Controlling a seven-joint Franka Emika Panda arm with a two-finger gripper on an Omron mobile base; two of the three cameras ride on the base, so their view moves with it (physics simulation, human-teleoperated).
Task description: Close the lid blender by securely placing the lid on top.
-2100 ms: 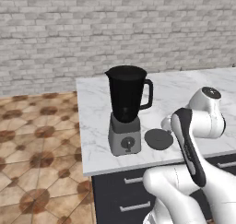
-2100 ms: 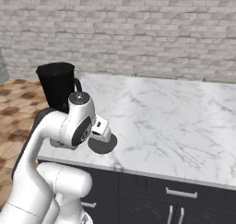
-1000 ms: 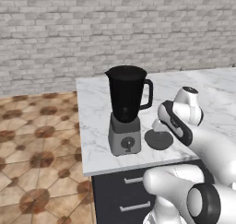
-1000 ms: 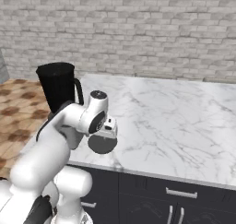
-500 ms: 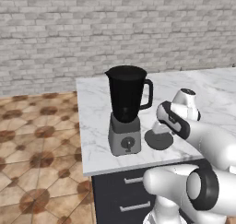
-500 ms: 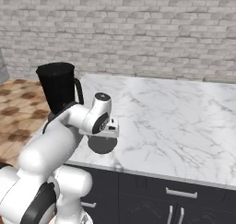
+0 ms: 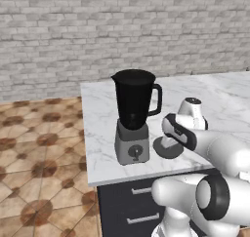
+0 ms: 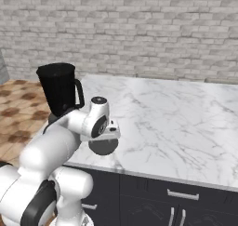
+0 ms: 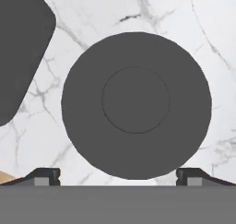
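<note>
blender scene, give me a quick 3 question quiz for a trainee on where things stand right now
1. True or false: the lid already sits on the blender.
2. Multiple choice: where does the lid lie? A) on the floor tiles B) flat on the marble counter, beside the blender's base C) held in the air between the fingers
3. Fill in: in the hand view, the two fingers stand apart, so the gripper is ____.

Key:
1. False; the jar's mouth is uncovered.
2. B
3. open, with the lid seen between and beyond the tips, not yet gripped.
</note>
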